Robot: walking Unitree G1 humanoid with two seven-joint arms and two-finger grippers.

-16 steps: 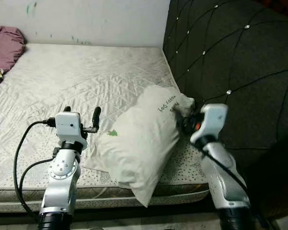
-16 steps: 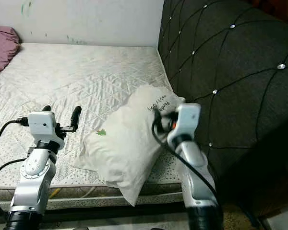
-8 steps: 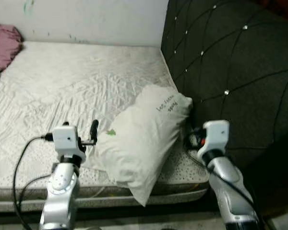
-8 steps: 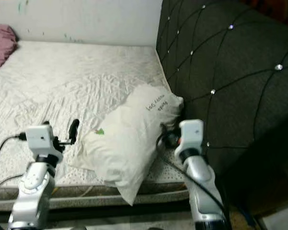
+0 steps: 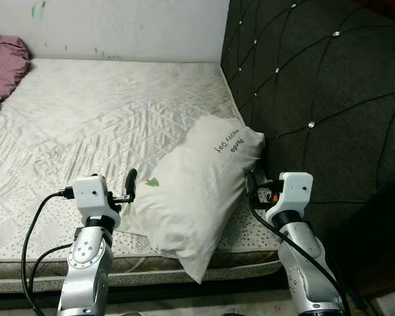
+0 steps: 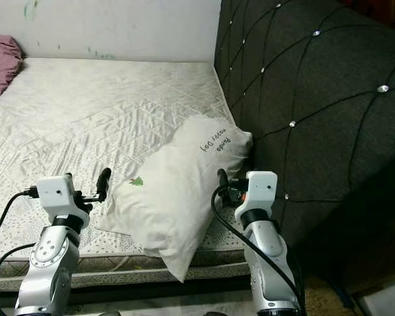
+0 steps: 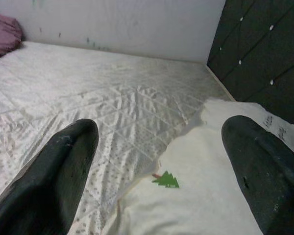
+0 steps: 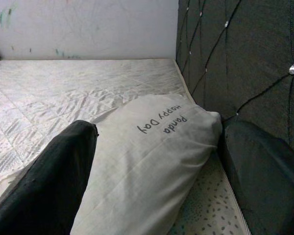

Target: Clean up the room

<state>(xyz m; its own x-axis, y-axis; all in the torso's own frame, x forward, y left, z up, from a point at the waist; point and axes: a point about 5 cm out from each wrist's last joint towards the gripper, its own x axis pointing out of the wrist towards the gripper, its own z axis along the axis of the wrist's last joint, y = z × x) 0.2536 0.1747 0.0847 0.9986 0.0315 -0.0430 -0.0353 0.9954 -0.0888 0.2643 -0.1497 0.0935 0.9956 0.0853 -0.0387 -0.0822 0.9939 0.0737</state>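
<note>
A white pillow (image 5: 197,191) with dark lettering and a small green tree mark lies on the mattress (image 5: 99,112), by the black headboard. Its lower corner hangs over the front edge. My left gripper (image 5: 115,183) hovers open just left of the pillow, over the mattress's front part. In the left wrist view its fingers (image 7: 63,166) stand wide apart, with the pillow's tree-marked corner (image 7: 196,196) ahead. My right gripper (image 5: 263,187) is open at the pillow's right side, next to the headboard. The right wrist view has the lettered end of the pillow (image 8: 152,147) lying ahead between the spread fingers (image 8: 59,181).
A black tufted headboard (image 5: 316,85) rises along the right side of the bed. A purple bundle of cloth (image 5: 6,62) lies at the far left corner against the white wall. The mattress's front edge (image 5: 26,276) runs just before my arms.
Both grippers have dropped lower and drawn back toward me. The right gripper has come away from the pillow's upper right corner. The pillow lies as it did.
</note>
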